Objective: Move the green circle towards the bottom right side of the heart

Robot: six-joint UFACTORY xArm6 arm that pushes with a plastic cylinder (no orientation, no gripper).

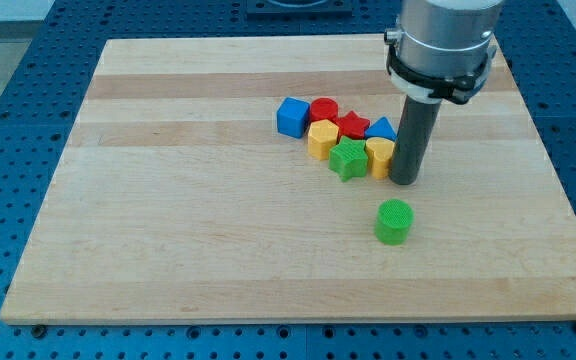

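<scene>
My tip (404,181), a bare rod with no fingers, probably touches the yellow heart block (379,156), so next it must get behind the green round block (394,222).

The arm's grey housing (440,40) was cut off by the view's top edge. My tip (404,182) hid part of the yellow heart (379,156), and the blue triangle (380,128) showed only partly behind its neighbours.

A lone cylinder (394,221) sits below the block cluster (340,133).
</scene>
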